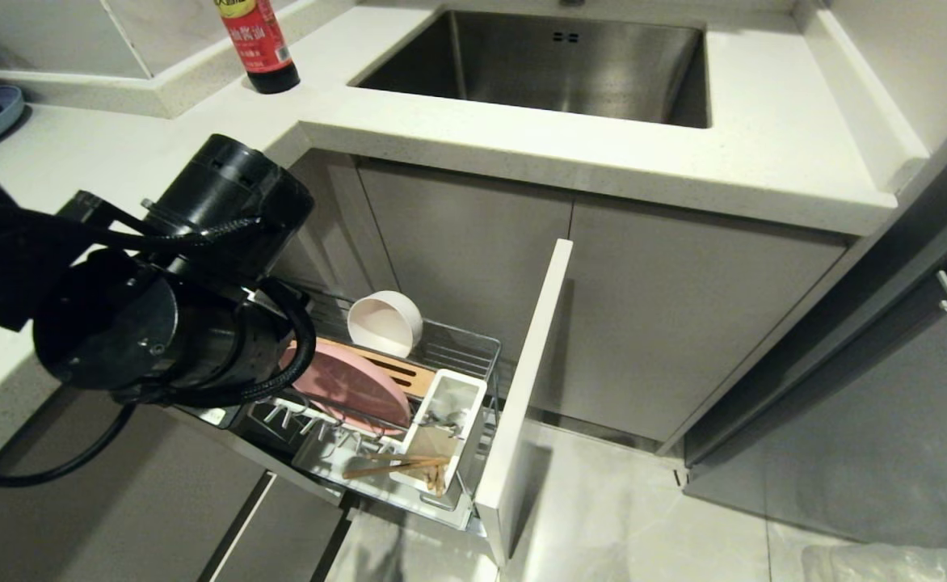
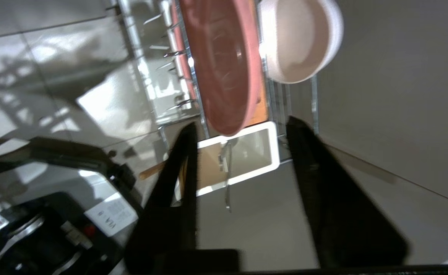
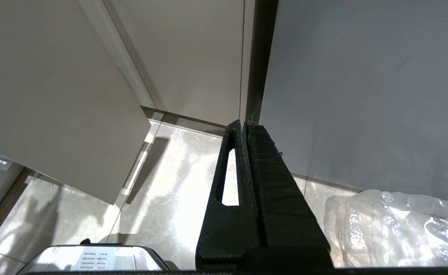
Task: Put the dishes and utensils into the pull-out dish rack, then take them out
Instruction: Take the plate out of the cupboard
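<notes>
Now the left gripper (image 2: 239,145) hangs over the pull-out dish rack (image 1: 457,352) with its jaws about half apart and nothing between them; in the left wrist view both dark fingers (image 2: 178,179) frame the white utensil caddy (image 2: 271,152). Everything looks loaded, so unloading is probably next. The pink plate (image 1: 352,384) stands on edge in the wire slots, with the white bowl (image 1: 385,323) tilted behind it at roughly 1 o'clock in the head view. The caddy (image 1: 473,396) sits at about 4 o'clock from the plate, against the rack's pale front panel (image 1: 526,388). The spoon (image 2: 227,172) stands in it, its long axis running nearly straight along the line of the fingers. The chopsticks (image 1: 393,465) lie almost flat instead, tips poking out of the caddy toward 9 o'clock, crosswise to the spoon. The left arm is plainly the nearer one; the right gripper (image 3: 244,130) is pressed shut, empty, held still and pointing toward the cabinet doors (image 3: 193,57), well apart from the rack.
</notes>
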Controlling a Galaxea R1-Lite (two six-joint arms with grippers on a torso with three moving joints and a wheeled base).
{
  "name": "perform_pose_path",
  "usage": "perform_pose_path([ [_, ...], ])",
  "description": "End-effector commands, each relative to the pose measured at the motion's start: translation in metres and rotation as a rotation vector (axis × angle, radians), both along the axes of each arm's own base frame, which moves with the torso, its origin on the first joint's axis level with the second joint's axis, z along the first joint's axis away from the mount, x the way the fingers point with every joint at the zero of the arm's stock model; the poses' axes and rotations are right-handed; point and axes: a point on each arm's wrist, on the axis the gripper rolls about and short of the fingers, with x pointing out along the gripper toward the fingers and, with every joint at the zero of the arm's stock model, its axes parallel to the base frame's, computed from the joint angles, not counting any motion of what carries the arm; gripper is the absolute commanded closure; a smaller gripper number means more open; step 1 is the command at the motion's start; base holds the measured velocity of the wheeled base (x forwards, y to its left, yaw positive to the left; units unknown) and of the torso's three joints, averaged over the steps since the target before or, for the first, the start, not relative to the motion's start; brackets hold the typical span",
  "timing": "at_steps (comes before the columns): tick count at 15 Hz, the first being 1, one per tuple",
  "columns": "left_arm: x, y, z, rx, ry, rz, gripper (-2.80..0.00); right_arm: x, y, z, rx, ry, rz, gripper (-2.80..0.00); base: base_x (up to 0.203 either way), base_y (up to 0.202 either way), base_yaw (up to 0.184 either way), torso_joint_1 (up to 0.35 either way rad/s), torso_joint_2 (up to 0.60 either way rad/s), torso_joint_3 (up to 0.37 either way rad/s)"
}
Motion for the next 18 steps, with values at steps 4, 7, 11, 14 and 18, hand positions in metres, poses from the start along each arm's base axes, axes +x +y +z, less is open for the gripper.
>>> perform_pose_path([
  [4, 0.018, 0.001, -0.018, -0.075, 0.111, -0.006, -2.8, 0.0, 0.0, 0.0, 0.0, 0.001, 0.001, 0.0, 0.0, 0.0, 0.0, 0.0, 0.0, 0.0],
  [7, 0.031, 0.0, -0.031, -0.068, 0.152, 0.014, -2.8, 0.0, 0.0, 0.0, 0.0, 0.001, 0.001, 0.0, 0.0, 0.0, 0.0, 0.0, 0.0, 0.0],
  [11, 0.053, 0.001, -0.05, -0.075, 0.209, 0.033, -2.8, 0.0, 0.0, 0.0, 0.0, 0.001, 0.0, 0.0, 0.0, 0.0, 0.0, 0.0, 0.0, 0.0],
  [14, 0.07, 0.001, -0.066, -0.067, 0.242, 0.055, -2.8, 0.0, 0.0, 0.0, 0.0, 0.0, 0.001, 0.0, 0.0, 0.0, 0.0, 0.0, 0.0, 0.0],
  [18, 0.083, 0.003, -0.075, -0.064, 0.234, 0.053, -2.8, 0.0, 0.0, 0.0, 0.0, 0.001, 0.001, 0.0, 0.0, 0.0, 0.0, 0.0, 0.0, 0.0],
])
